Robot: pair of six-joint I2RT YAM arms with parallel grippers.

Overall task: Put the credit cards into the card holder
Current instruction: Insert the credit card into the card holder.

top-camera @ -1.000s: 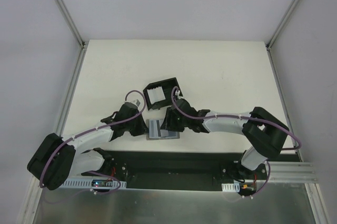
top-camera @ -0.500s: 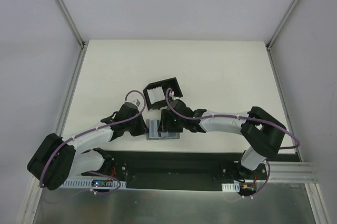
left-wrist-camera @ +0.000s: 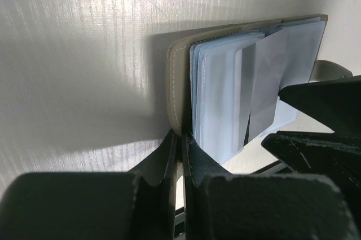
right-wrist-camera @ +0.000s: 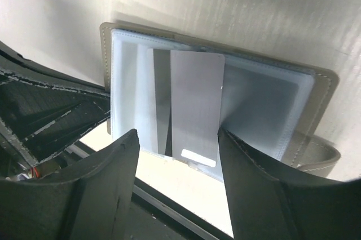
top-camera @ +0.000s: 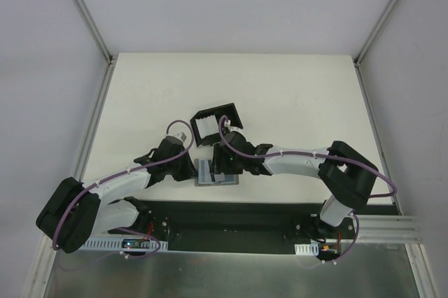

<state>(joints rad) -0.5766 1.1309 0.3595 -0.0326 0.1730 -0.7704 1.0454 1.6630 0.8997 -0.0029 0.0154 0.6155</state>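
On the left, we are pinching the cover edge of the grey wallet (left-wrist-camera: 176, 82) with the left pincer (left-wrist-camera: 180, 147), whose fingers are pressing tight together on that edge. The wallet is lying open at the near edge of the white desk (top-camera: 294, 95), with its clear sleeves facing up. A pale card (right-wrist-camera: 194, 110) is lying over the sleeves near the wallet's middle. Just behind the wallet, an open black box is sitting askew on the desk, apart from the card. On the right, we are spreading the right pincer (right-wrist-camera: 177, 155) wide around the card, one finger on each side. From this angle we cannot tell whether the right-hand finger is touching the card's edge.
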